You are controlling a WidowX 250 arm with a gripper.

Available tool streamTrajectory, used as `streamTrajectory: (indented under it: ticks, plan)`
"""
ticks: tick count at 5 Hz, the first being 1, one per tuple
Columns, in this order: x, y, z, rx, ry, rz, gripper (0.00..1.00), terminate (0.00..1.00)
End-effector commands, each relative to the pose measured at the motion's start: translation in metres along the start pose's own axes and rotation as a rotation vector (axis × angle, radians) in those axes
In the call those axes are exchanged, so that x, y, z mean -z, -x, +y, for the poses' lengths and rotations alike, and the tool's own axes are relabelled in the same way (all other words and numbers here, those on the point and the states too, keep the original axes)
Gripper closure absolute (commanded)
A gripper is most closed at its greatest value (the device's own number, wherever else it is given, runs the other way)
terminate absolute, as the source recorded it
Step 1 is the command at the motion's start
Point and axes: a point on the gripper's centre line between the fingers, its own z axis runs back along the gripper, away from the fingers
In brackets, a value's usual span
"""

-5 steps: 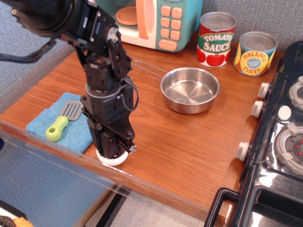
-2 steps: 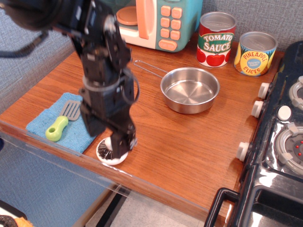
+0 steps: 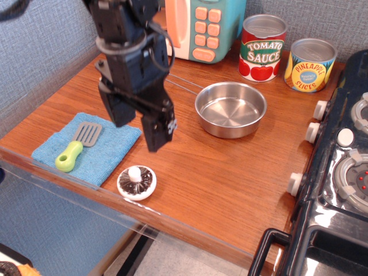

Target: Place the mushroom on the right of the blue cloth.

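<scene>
The mushroom point(image 3: 136, 181) lies gills up with its white stem stub showing, on the wooden counter just right of the blue cloth's near corner. The blue cloth point(image 3: 103, 155) lies flat at the counter's front left. My gripper point(image 3: 138, 129) hangs well above the counter, above and a little behind the mushroom. Its two dark fingers point(image 3: 156, 129) are spread apart and hold nothing.
A green-handled grey spatula point(image 3: 76, 146) lies on the cloth. A steel pan point(image 3: 230, 108) sits mid-counter. A tomato sauce can point(image 3: 262, 48), a pineapple can point(image 3: 310, 64) and a toy microwave point(image 3: 195, 26) stand at the back. A black stove point(image 3: 342, 167) is on the right.
My gripper let go of the mushroom and rose up and back from it. The mushroom stays on the counter to the right of the cloth, now in full view.
</scene>
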Motion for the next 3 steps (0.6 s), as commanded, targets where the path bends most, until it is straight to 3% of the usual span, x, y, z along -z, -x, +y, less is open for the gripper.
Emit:
streamTrajectory:
  ticks: [1, 2, 3]
  plan:
    - [-0.0123, -0.0002, 0.0164, -0.138, -0.031, 0.006, 0.00, 0.00]
    - [-0.0086, 0.0032, 0.0216, -0.124, -0.068, 0.071, 0.00, 0.00]
    - [-0.0086, 0.0032, 0.0216, -0.124, -0.068, 0.071, 0.00, 1.00]
